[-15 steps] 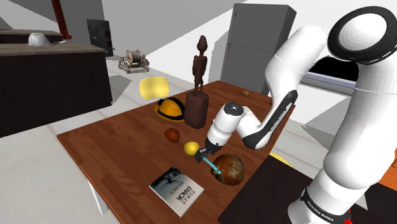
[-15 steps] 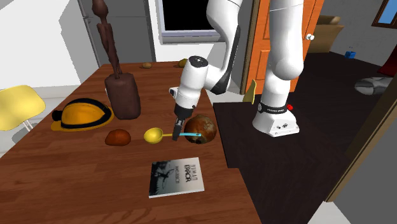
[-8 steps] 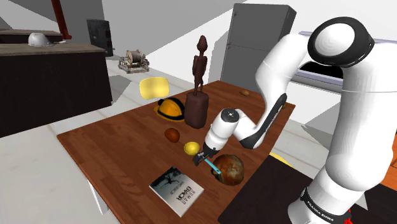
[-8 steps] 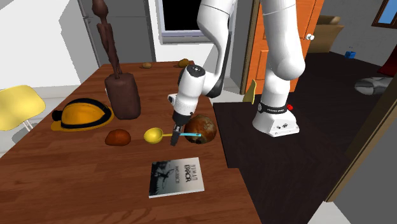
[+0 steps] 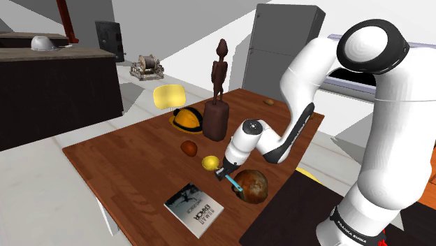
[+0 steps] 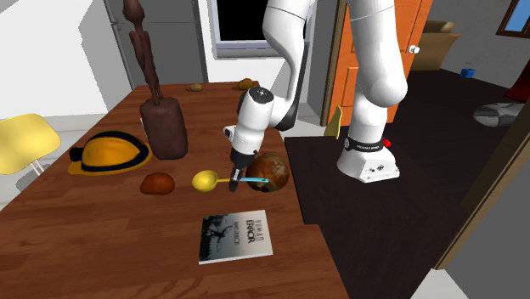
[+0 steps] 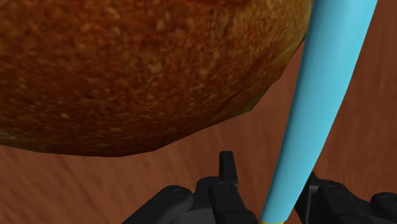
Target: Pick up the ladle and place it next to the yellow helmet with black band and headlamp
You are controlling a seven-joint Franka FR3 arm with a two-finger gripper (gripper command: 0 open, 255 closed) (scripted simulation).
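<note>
The big brown table [image 5: 126,150] holds everything, and the white arm [image 5: 307,91] bends down over it. The tall dark statue [image 6: 157,110] stands by the yellow helmet [image 6: 110,155]. A bumpy brown ball [image 7: 127,70] sits just beside the ladle's handle. I think that is the tricky bit: if the gripper [image 6: 234,180] bumps the ball, the ball could roll and push the ladle away. The ladle [image 6: 205,180] lies flat on the table, well apart from the helmet, with a small brown lump [image 6: 157,183] in between. On the way over, the ladle could knock that lump or the statue if it is carried too low. The ladle has a round yellow cup and a thin, smooth, light blue handle, so it could slip or turn in a weak grip. The two black fingers [image 7: 226,172] stand apart with the handle between them, and one does not touch it, so nothing is held.
</note>
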